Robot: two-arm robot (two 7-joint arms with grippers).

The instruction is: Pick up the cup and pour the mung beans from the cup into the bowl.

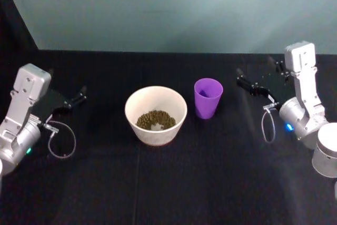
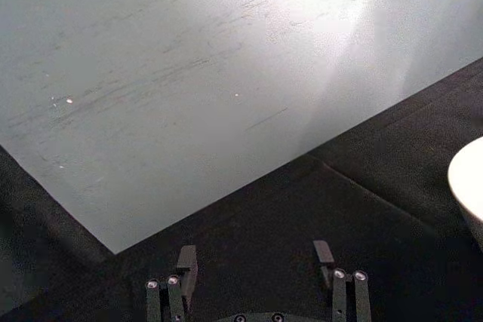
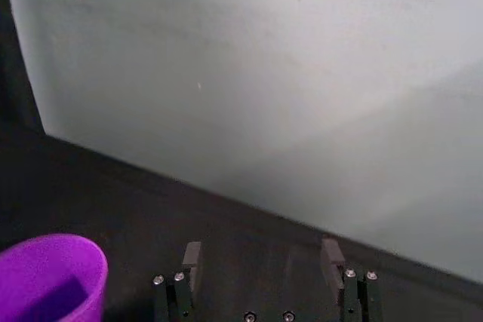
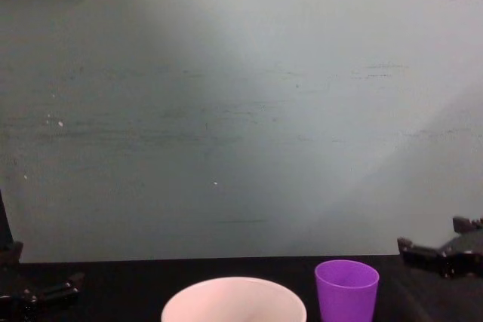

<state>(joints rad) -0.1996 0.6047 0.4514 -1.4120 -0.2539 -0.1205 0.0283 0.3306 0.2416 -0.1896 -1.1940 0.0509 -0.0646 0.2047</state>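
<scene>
item: black table (image 1: 168, 183) — dark cloth surface, meeting a pale grey-green wall (image 4: 241, 111) at the back.

item: bowl (image 1: 156, 115) — wide, pale pinkish-white, standing upright near the middle of the table. its rim also shows at the edge of my left wrist view (image 2: 468, 186) and low in the chest view (image 4: 234, 301).

item: mung beans (image 1: 155, 120) — a small heap of yellowish-brown grains lying in the bottom of the bowl, with a pale patch of bowl floor showing among them.

item: cup (image 1: 208, 97) — small purple tumbler, upright on the table just beside the bowl on my right, not touching it. from the head view its inside looks empty, though shadow covers the bottom and i cannot be sure. seen too in my right wrist view (image 3: 49, 277) and the chest view (image 4: 346, 290).

item: my left gripper (image 1: 79, 96) — off to the left of the bowl, well apart from it, above the table, holding nothing. in my left wrist view (image 2: 255, 258) its fingers stand spread with bare cloth between them.

item: my right gripper (image 1: 247, 84) — to the right of the cup, near it but clear of it, holding nothing. in my right wrist view (image 3: 260, 256) its fingers stand spread, the cup off to one side.
</scene>
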